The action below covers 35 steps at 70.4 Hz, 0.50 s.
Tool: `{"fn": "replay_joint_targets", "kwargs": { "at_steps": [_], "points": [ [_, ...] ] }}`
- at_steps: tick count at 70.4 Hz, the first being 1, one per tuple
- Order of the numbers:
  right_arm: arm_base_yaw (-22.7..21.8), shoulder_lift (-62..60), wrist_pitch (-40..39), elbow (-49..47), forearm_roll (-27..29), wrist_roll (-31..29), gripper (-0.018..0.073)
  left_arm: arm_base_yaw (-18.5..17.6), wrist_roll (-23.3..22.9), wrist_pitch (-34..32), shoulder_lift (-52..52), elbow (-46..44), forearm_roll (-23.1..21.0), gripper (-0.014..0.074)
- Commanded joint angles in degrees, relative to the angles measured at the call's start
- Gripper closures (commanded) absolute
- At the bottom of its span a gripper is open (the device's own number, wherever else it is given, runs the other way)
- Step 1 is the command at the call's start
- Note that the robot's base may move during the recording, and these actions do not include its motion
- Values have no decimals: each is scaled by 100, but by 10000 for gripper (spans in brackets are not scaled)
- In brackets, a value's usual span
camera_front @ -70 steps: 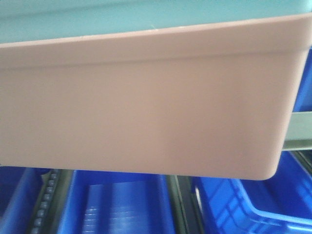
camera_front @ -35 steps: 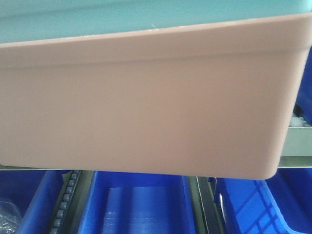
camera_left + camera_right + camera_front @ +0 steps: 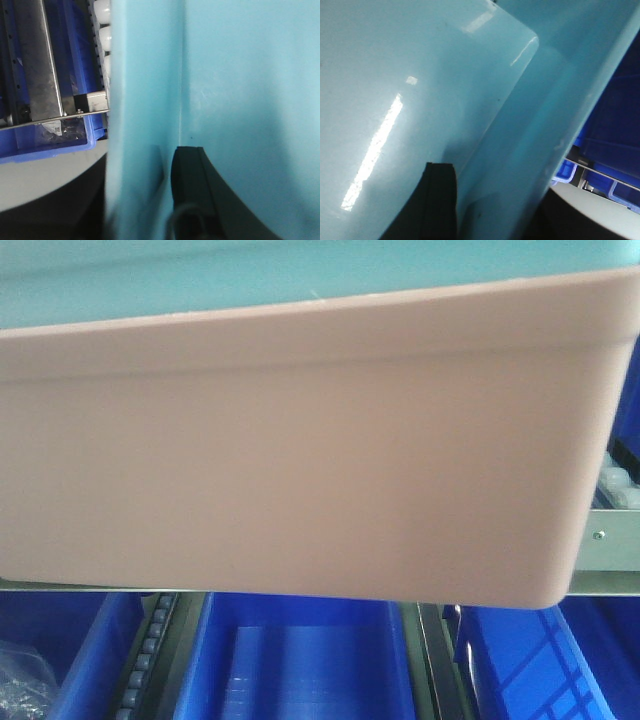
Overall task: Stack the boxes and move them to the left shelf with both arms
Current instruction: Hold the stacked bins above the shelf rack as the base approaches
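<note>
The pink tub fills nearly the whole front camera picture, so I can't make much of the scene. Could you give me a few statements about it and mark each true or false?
1. The light blue tub sits nested inside the pink tub. True.
2. The crates below the pink tub are red. False: the ribbed crates are dark blue.
3. In the left wrist view, a dark finger of the left pincer lies against the blue tub's inner wall. True.
4. The two tubs stand side by side on a white table. False: they are stacked, with shelf rollers showing past the pink tub's right edge.
5. The light blue tub is full of parts. False: its visible inside is bare.
</note>
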Motion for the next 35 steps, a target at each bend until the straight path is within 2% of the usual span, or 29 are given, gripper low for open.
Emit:
{"fn": "replay_joint_targets", "kwargs": {
  "at_steps": [1,35],
  "points": [
    [195,-179,-1611,-238,539,-308,522,-234,314,-1721,-247,-398,-345,599],
    [195,-179,-1611,-238,539,-308,522,-234,314,-1721,-247,-398,-345,599]
  ]
}}
